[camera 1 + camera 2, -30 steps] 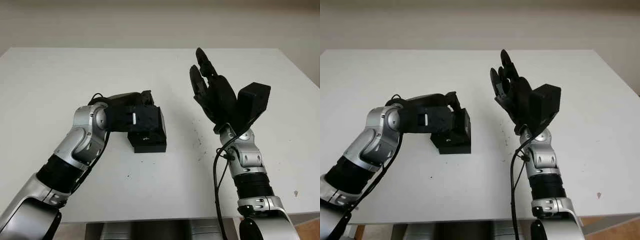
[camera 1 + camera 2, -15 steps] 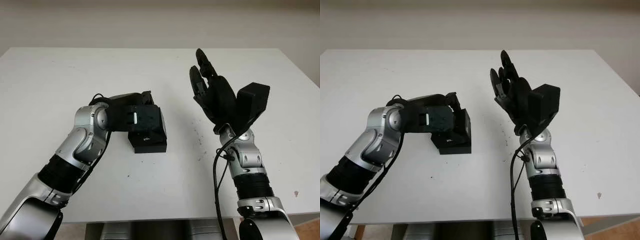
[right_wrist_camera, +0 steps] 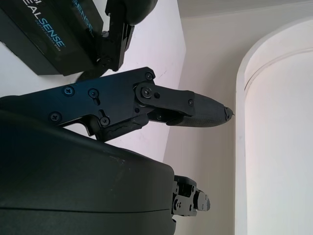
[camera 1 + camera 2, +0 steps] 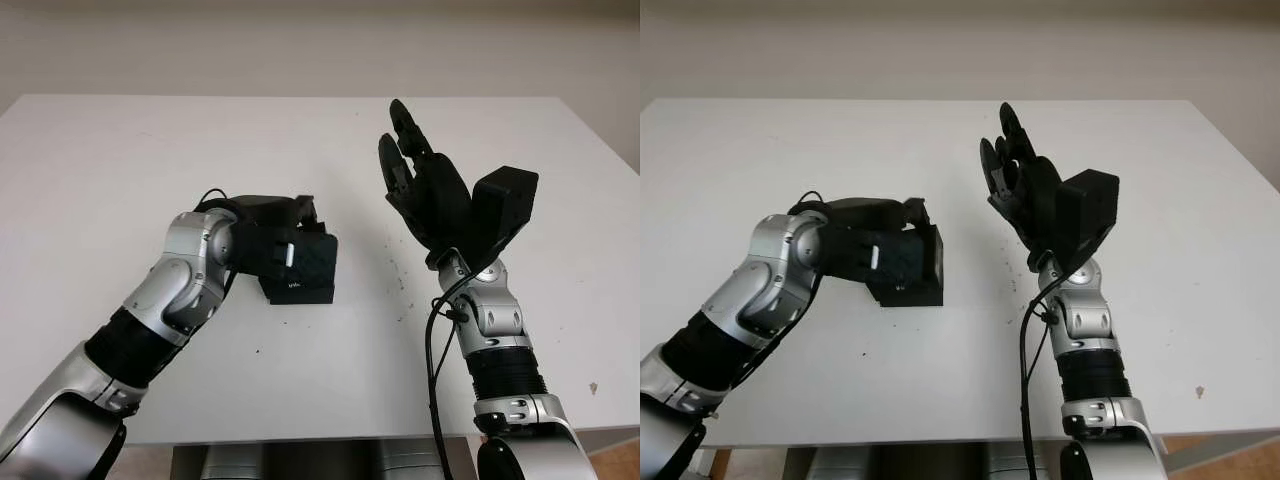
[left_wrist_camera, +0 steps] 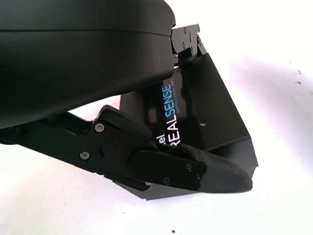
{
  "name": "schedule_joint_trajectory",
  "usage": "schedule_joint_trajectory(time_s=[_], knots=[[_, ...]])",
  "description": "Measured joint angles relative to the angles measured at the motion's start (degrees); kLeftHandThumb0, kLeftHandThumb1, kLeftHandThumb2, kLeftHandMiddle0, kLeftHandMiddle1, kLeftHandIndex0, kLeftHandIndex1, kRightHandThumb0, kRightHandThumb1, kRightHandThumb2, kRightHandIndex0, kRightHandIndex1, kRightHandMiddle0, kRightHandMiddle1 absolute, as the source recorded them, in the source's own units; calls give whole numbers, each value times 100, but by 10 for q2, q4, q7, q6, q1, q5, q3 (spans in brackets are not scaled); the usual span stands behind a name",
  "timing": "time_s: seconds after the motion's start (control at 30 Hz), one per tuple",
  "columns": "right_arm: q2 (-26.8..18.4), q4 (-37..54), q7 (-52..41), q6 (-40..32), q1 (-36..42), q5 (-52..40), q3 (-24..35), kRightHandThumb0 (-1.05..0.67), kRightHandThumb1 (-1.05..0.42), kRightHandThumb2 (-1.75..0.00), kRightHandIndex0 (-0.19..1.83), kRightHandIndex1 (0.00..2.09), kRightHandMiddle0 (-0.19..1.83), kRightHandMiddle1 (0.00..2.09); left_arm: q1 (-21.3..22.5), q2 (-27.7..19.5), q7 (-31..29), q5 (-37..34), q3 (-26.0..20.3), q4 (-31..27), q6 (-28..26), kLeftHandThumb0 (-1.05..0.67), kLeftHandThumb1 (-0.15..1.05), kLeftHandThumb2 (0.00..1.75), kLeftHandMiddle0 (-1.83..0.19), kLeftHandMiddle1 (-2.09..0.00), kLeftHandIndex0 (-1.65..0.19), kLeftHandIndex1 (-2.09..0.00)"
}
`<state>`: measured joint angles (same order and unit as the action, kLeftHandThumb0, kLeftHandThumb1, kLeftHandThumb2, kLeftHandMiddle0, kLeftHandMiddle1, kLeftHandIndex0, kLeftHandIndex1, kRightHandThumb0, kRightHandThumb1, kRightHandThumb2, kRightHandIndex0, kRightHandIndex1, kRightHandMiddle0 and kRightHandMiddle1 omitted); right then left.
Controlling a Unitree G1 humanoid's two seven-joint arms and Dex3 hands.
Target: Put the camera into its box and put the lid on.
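The left hand (image 4: 285, 250) is at the black box (image 4: 300, 268) with its fingers partly open, near the middle of the white table (image 4: 120, 160). It is better to press the lid down evenly. The right hand (image 4: 430, 190) is raised beside it, open and empty. Beyond them there is much free table before the far edge.
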<state>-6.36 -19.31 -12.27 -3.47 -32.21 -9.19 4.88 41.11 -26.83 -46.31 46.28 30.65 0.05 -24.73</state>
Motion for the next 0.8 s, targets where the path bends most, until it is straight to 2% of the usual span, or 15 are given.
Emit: schedule_joint_trajectory(time_s=[0.17,0.47,0.7,0.8], knots=[[1,0,1,-4,0,0,0,-67,-105,-55,-10,5,-10,5,-6,0,-5,9,1,-12,8,-67,105,43,19,0,19,-1],[1,1,-3,-5,1,0,-1,-66,-105,-57,-12,5,-11,5,-9,9,-9,7,-1,-12,0,-65,105,42,19,0,19,0],[2,1,-3,-4,1,-1,-1,-66,-105,-54,-11,5,-11,5,-11,31,-11,-33,-19,-12,-26,-62,105,39,19,0,19,0],[2,1,-2,-3,1,1,-1,-65,-105,-54,-10,6,-11,5,-10,40,-20,-54,-29,-12,-44,-63,105,44,19,0,19,0]])
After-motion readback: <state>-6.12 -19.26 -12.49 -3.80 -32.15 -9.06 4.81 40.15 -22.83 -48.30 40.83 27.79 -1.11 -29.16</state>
